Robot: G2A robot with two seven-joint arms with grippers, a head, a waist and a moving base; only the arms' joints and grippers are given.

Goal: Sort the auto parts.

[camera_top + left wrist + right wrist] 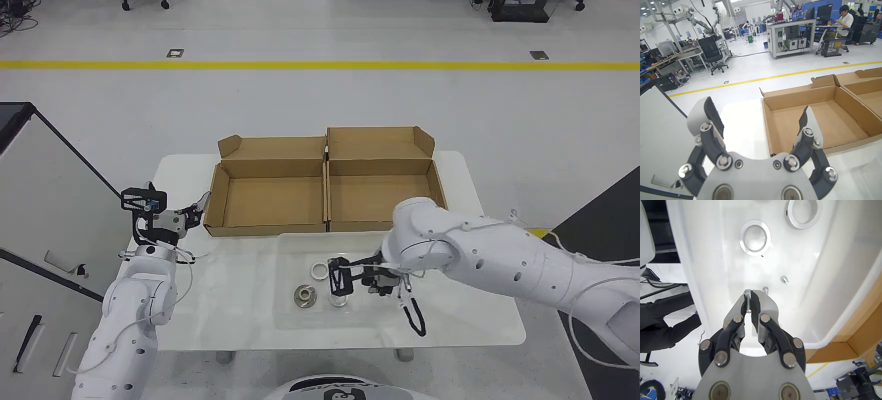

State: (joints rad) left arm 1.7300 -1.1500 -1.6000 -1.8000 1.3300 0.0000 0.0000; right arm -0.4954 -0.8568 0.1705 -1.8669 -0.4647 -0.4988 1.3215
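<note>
A white tray (831, 279) on the table holds the parts. My right gripper (748, 294) hangs over the tray floor, shut on a threaded steel bolt (748, 303) that lies lengthwise between the pads. Two loose bolts (784, 279) (765, 289) stand close beside it. Farther along the tray lie a flanged metal ring (755, 238) and two plain rings (804, 214). From above, the right gripper (338, 280) sits beside the rings (319, 270) (304, 295). My left gripper (759, 111) is open and holds nothing, raised at the left table edge (195, 212) facing a cardboard box (810, 121).
Two open cardboard boxes stand side by side at the back of the table, the left box (270, 195) and the right box (385, 185). The tray (300, 315) lies just in front of them. A grey panel (40, 200) stands left of the table.
</note>
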